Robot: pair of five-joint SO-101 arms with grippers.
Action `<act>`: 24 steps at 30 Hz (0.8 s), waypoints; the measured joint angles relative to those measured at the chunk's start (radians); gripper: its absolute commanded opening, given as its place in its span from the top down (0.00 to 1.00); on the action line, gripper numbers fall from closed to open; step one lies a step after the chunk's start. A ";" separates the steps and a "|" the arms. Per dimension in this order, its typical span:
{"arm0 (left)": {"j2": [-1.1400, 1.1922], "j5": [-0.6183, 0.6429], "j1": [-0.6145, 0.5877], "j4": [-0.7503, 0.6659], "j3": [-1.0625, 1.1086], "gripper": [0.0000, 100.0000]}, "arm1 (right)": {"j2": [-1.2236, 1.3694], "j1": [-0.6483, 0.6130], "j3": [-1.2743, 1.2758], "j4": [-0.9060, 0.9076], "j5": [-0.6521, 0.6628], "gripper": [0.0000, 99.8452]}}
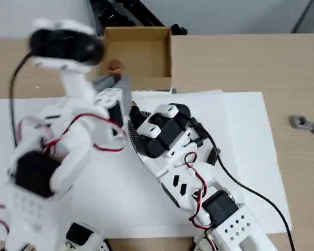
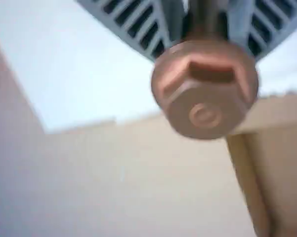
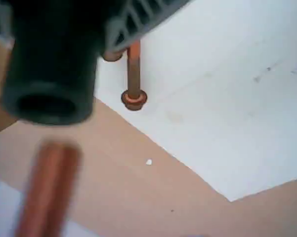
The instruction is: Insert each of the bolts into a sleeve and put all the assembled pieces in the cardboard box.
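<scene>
Left gripper (image 2: 205, 19): your grey ribbed fingers (image 2: 133, 27) are closed on the shank of a copper bolt (image 2: 205, 91). The hex flange head sticks out past the fingertips. A ring mark is pressed into the head face, too blurred to read as writing.

From the high view, that bolt head sits over the near corner of the cardboard box (image 1: 141, 52), on your left arm's side. Tan cardboard walls lie behind the head in the left wrist view.

Right gripper (image 1: 134, 116): clamped around a black sleeve (image 3: 49, 64), with one ribbed finger (image 3: 143, 15) pressed against its side. The other finger is partly hidden. The sleeve's open end faces the lens, its bore dark.

A copper shaft (image 3: 49, 192) shows close to the lens near that open end, apart from it. It's badly blurred, and you can't tell which bolt it belongs to.

A second bolt (image 3: 134, 74) lies flat on the white paper sheet (image 1: 240, 146), its head at the paper's edge where the wooden table (image 1: 282, 63) begins.

Your two grippers sit just beside each other, in front of the box. A small metal tool (image 1: 305, 123) lies well apart on the bare table on your right arm's side.
</scene>
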 measured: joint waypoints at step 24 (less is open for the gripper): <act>-0.080 -0.018 0.046 0.049 0.034 0.99 | 0.000 0.000 0.000 0.000 0.000 1.00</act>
